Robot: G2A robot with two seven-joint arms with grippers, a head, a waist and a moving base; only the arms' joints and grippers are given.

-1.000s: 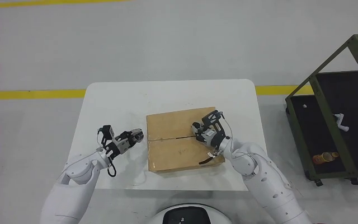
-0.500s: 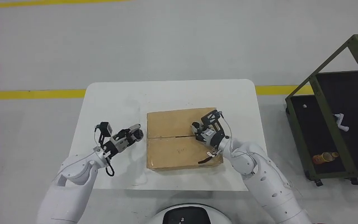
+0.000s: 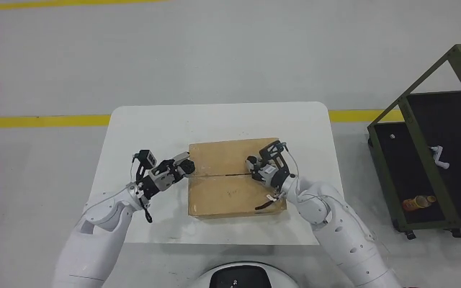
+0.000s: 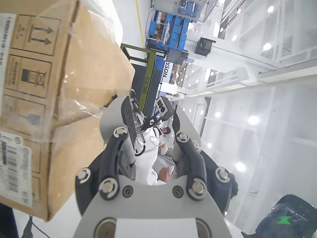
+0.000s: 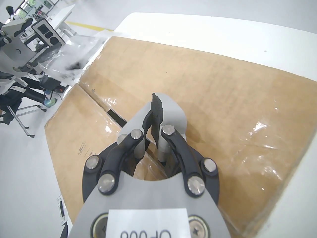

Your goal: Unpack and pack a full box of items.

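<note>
You're looking at a box [image 3: 234, 176] of matt brown cardboard under the right gripper [image 5: 153, 111]; glossy clear tape [image 5: 260, 130] is shining across its top. The gripper's pads [image 5: 156, 107] are showing ribbed black faces, and its screws [image 5: 106, 182] are gleaming as bright metal. The worktop [image 3: 144, 137] is looking smooth and white.

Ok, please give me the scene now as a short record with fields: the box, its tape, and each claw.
Box: cardboard box, flaps down, on the white table
Left claw: left claw open, at the box's edge where the seam ends
Right claw: right claw shut, over the seam on the box top
Seam: seam shows a dark gap near the right claw
Tape: clear tape loose and crumpled beside the left claw
</note>
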